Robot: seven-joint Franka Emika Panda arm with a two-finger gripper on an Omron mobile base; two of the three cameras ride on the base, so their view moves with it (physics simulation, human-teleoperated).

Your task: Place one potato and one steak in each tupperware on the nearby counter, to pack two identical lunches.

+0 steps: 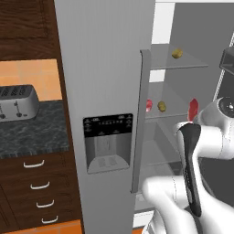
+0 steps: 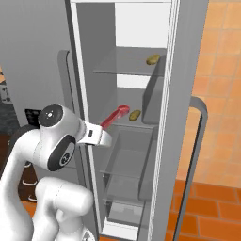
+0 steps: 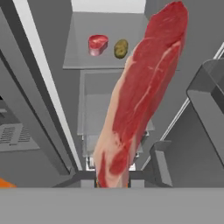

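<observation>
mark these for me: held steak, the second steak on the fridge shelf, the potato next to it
held steak (image 3: 135, 100), hand view, middle of the long red slab rising from the gripper.
second steak (image 3: 98, 44), hand view, top face of the small red piece on the shelf.
potato (image 3: 120, 48), hand view, centre of the yellow-brown oval beside it.

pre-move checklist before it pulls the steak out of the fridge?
1. Hand shut on steak: ok, the slab stands straight up from the fingertips.
2. Steak clear of the shelves: ok, in the right base view it hangs in the open doorway.
3. Fridge door open wide enough for the way out: ok.
4. Second steak and potato left undisturbed on the shelf: ok.
5. Other potato on the upper shelf: ok.
6. Tupperware ready on the counter: cannot tell, a toaster stands on the stretch in view.
</observation>
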